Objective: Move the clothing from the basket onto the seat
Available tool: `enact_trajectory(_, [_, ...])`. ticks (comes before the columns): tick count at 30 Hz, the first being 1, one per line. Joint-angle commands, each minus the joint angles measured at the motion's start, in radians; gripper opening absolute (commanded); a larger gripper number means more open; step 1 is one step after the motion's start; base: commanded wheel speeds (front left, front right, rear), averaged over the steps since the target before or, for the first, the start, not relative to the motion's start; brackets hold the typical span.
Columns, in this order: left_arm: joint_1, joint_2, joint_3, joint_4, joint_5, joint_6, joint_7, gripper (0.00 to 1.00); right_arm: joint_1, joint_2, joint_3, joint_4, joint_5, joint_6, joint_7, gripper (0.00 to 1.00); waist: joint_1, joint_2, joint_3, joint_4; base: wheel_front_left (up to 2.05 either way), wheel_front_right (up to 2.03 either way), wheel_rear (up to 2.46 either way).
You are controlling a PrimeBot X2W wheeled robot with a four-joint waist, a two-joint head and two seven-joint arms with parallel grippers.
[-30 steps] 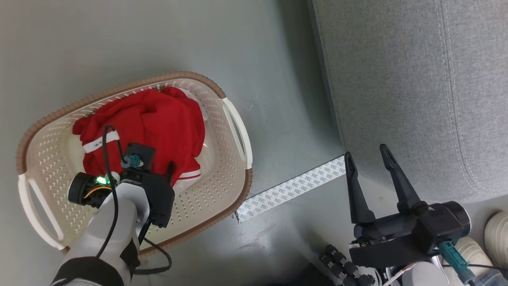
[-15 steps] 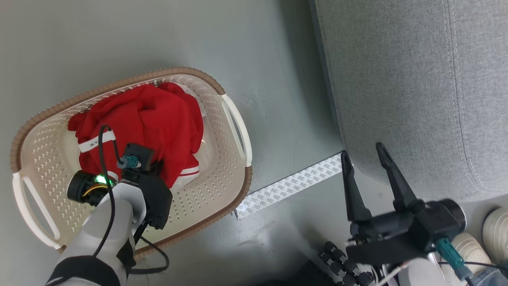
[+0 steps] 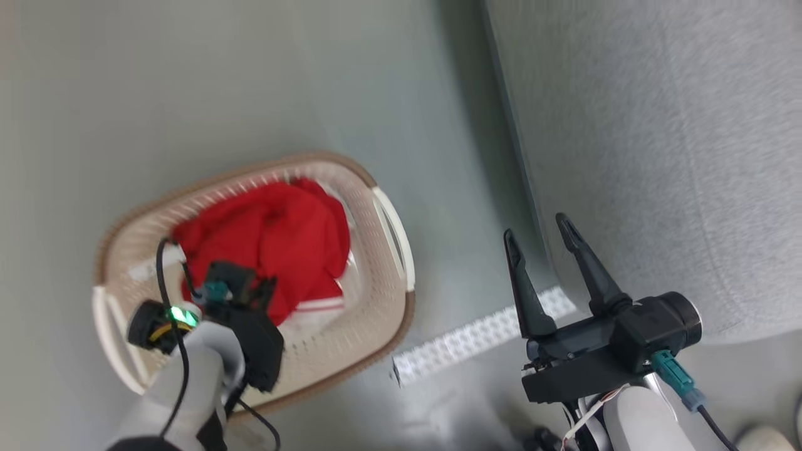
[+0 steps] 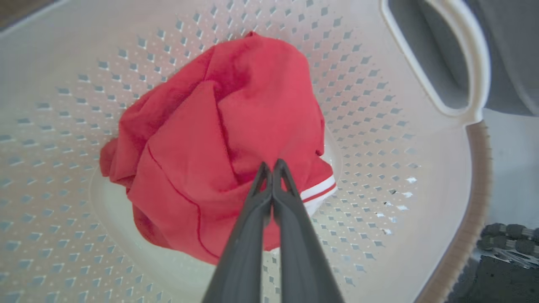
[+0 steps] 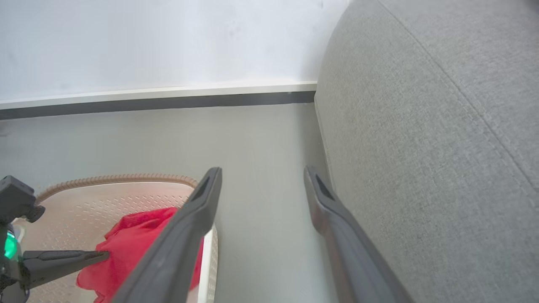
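Left wrist view: left gripper (image 4: 273,167), open a second ago, now pinches the clothing (image 4: 219,139); right wrist view: right gripper (image 3: 534,227) stays spread, the seat (image 3: 658,125) beside its fingers (image 3: 589,264), grey floor (image 3: 250,75) beneath.

Head view smears badly: holes in the laundry basket (image 3: 313,158) and seams on the sofa cushion (image 3: 658,156) dissolve in motion blur. Light is soft and even, a dim shadow hugging the cushion edge on the floor (image 3: 188,75). Left wrist view, sports shirt (image 4: 219,126) crisp, basket walls bowing outward.
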Motion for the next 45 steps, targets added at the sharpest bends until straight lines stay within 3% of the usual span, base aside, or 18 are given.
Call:
enact_trajectory(1, [0.059,-0.002,-0.023,-0.034,-0.033,-0.006,-0.007,0.0,0.003,-0.013,0.007,0.021,0.009,0.0,0.002,1.0,0.0,-0.0001,-0.195,0.067,0.0,0.0,0.0])
enact_trajectory(6, [0.139,-0.002,-0.106,-0.137,-0.135,-0.008,0.017,0.0,0.046,-0.029,0.026,0.048,0.02,0.0,0.031,1.0,0.0,-0.0001,-0.36,0.1,0.0,0.0,0.0])
enact_trajectory(13, [0.209,-0.001,-0.209,-0.269,-0.248,0.05,0.041,0.0,0.134,-0.045,0.016,0.049,0.031,0.0,0.074,1.0,0.0,-0.0001,-0.572,0.152,0.0,0.0,0.0])
enact_trajectory(21, [0.252,-0.001,-0.267,-0.391,-0.307,0.112,0.015,0.0,0.229,-0.041,0.011,0.028,0.043,0.0,0.114,1.0,0.0,-0.0001,-0.742,0.189,0.0,0.0,0.0])
enact_trajectory(31, [0.174,0.004,-0.309,-0.546,-0.293,0.167,0.046,0.0,0.294,-0.036,-0.016,-0.015,0.033,0.0,0.139,1.0,0.0,-0.0001,-0.815,0.249,0.0,0.0,0.0])
enact_trajectory(45, [0.049,0.023,-0.35,-0.692,-0.265,0.144,0.137,0.0,0.293,-0.021,0.006,0.008,0.029,0.0,0.149,1.0,0.0,-0.0001,-0.824,0.291,0.0,0.0,0.0])
